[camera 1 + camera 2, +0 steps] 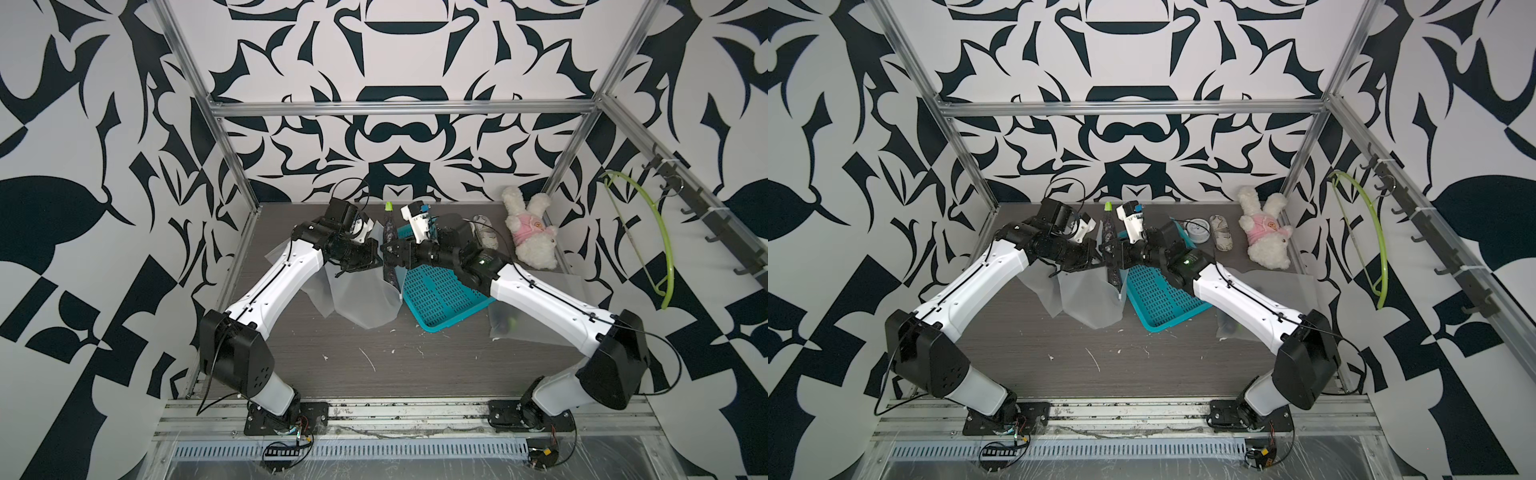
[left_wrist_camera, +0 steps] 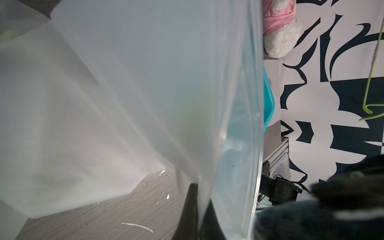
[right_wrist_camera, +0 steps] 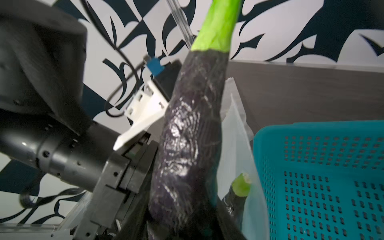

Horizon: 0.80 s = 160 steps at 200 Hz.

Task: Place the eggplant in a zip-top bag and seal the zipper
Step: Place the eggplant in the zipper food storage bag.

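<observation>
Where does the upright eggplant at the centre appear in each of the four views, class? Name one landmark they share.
In a top view: eggplant at centre, upright, just left of the teal basket.
In a top view: eggplant at centre too, left of the basket.
Left wrist: not made out; frosted bag fills most of it.
Right wrist: eggplant close up, mid-picture.
Shared landmark: the teal basket, in all four.
</observation>
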Each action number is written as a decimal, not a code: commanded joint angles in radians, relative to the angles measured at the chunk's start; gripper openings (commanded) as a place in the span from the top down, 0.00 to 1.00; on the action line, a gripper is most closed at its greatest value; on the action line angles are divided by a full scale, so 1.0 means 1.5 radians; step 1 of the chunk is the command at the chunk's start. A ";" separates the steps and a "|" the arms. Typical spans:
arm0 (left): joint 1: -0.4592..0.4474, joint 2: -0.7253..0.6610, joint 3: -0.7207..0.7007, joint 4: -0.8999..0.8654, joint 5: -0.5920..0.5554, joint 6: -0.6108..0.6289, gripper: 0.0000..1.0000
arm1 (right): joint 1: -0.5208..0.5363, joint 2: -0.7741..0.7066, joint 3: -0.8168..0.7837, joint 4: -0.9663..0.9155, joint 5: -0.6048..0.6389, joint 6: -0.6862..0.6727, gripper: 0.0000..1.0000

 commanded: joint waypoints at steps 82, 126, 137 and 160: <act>-0.002 -0.049 0.028 0.005 -0.064 -0.011 1.00 | 0.029 0.021 -0.001 -0.115 0.073 -0.068 0.60; -0.002 -0.059 0.038 -0.002 -0.080 0.002 1.00 | 0.043 0.044 0.040 -0.186 0.068 -0.131 0.60; -0.002 -0.053 0.042 -0.006 -0.071 0.005 1.00 | 0.043 0.052 0.050 -0.193 0.066 -0.136 0.60; -0.003 -0.040 0.047 -0.009 -0.051 0.009 1.00 | 0.043 0.077 0.086 -0.199 0.062 -0.128 0.59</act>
